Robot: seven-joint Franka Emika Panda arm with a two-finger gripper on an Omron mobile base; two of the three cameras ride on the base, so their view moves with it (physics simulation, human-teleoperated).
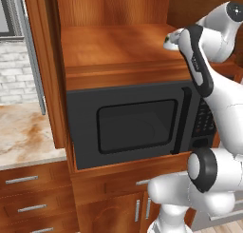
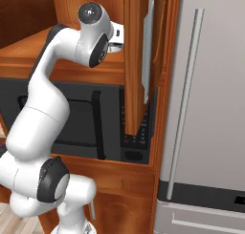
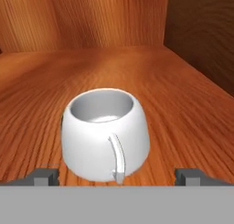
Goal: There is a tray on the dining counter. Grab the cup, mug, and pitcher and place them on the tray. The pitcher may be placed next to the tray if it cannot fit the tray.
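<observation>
Left to right, I see the marble worktop [image 1: 23, 132], then the microwave [image 1: 133, 125]. Mug [image 3: 105, 134] upright on the wooden shelf [image 3: 183, 109] above it, handle facing me. Gripper [image 3: 116, 176] wide open, fingers flanking the mug, not touching.
</observation>
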